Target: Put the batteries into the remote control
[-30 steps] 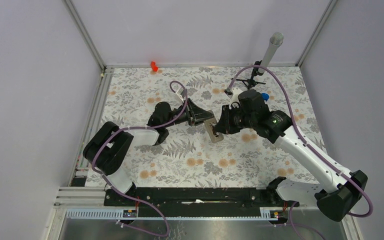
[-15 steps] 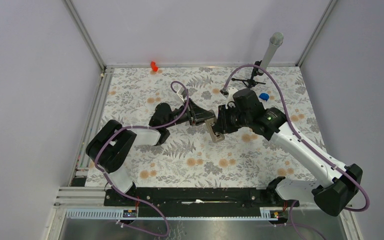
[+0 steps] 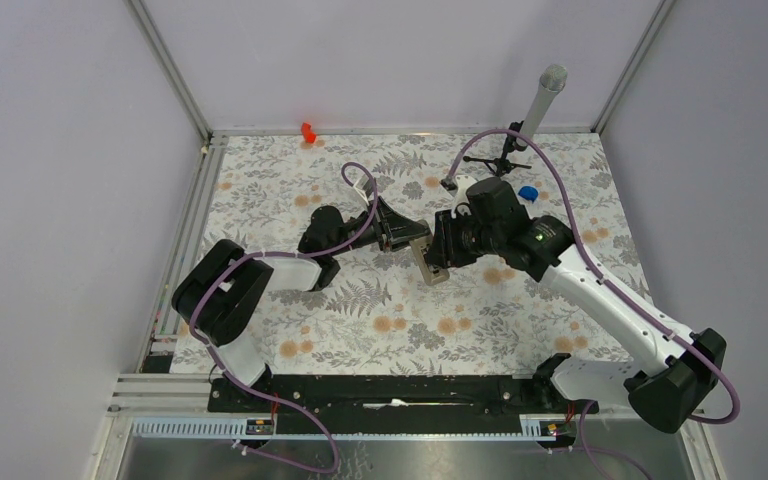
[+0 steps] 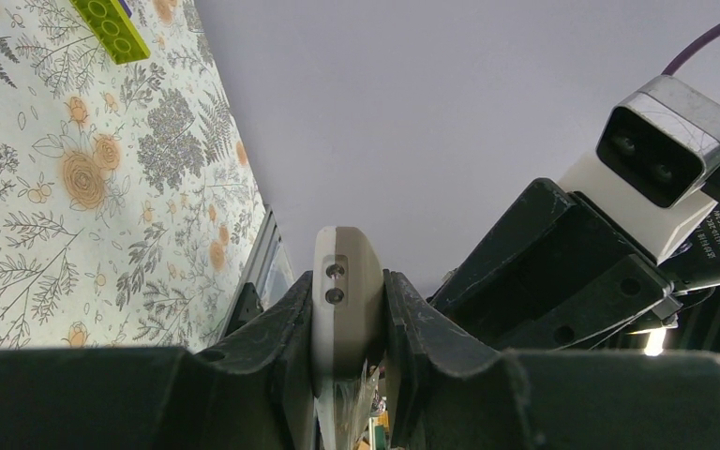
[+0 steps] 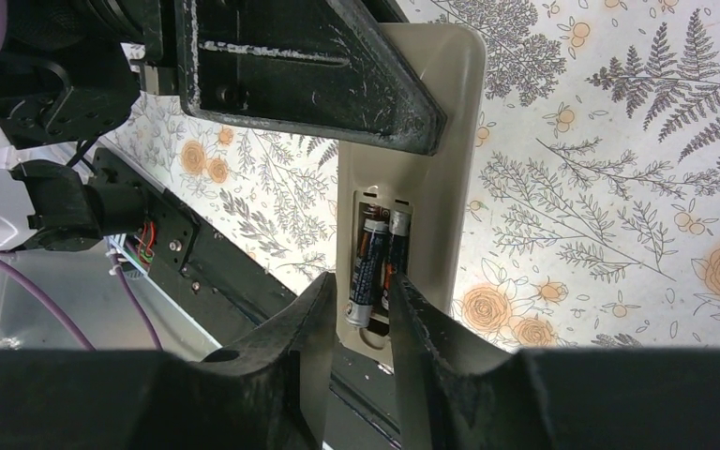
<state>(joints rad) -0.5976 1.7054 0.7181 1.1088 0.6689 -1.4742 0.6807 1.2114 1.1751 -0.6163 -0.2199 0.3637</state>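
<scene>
My left pincer [image 4: 347, 323] is clamping the light, slick plastic remote [image 5: 450, 141] by its front and back faces, up in the air. Both batteries [image 5: 367, 267] are lying in its open bay. My right pincer [image 5: 364, 309] is hovering partly open astride them, gripping nothing. Being small and smooth, they are likely asking for a mid-barrel pinch.

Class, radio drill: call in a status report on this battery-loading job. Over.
Left gripper shut on remote. Right gripper open, jaws astride the end of its bay. Both batteries lie in the open bay. Nothing blocking.
</scene>
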